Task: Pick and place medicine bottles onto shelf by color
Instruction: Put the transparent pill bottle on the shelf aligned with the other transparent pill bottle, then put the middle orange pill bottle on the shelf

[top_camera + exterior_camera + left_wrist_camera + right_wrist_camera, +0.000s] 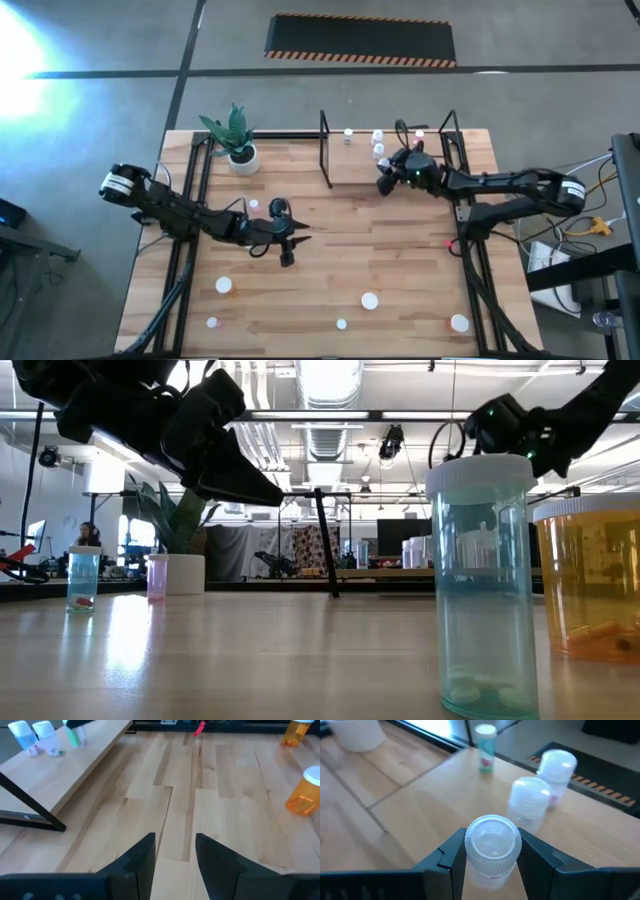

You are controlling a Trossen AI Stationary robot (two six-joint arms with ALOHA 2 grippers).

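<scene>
Two end effectors in view. Right end effector over the shelf, fingers part open around a clear bottle at its white cap (two more bottles just beyond it, a green one farther off). Left end effector hovers above the surface mid-left, fingers parted, empty. Other bottles scattered along the near edge.

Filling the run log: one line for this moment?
right end effector: part open around clear bottle over shelf | left end effector: empty, above table

Overhead, tabletop-level, two wrist views
</scene>
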